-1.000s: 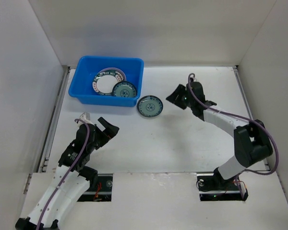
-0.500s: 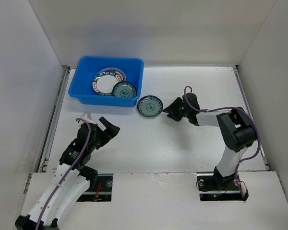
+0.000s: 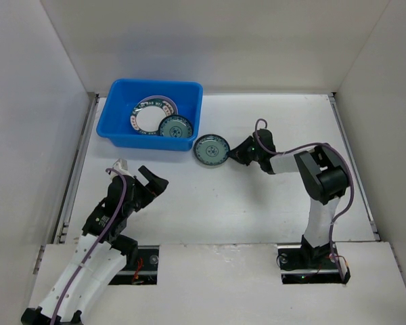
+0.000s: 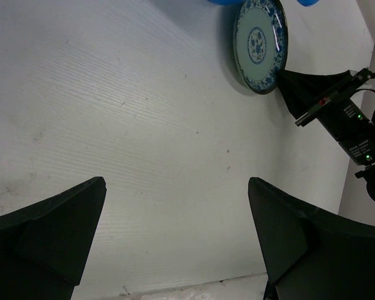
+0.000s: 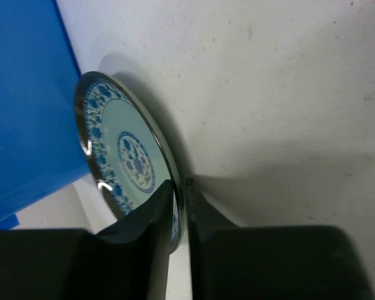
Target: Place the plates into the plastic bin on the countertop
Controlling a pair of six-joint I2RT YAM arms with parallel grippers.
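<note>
A small teal-green patterned plate (image 3: 211, 150) lies on the white countertop (image 3: 257, 203) just right of the blue plastic bin (image 3: 122, 87). My right gripper (image 3: 235, 154) is low at the plate's right edge. In the right wrist view its fingers (image 5: 150, 212) are shut on the plate's rim (image 5: 122, 156), one above and one below, with the bin wall (image 5: 25, 106) behind. The bin holds a white-centred dark-rimmed plate (image 3: 149, 117) and another teal plate (image 3: 175, 128). My left gripper (image 3: 137, 173) is open and empty over bare countertop; its view shows the plate (image 4: 260, 45) far ahead.
White walls bound the countertop on three sides. The bin sits at the back left against the wall. The right arm's purple cable (image 3: 291, 145) loops over its forearm. The right gripper body (image 4: 325, 103) shows in the left wrist view beside the plate.
My right gripper came down and to the left, from above the countertop to the plate's right edge, and closed on its rim. The left arm and the plates in the bin stayed put.
</note>
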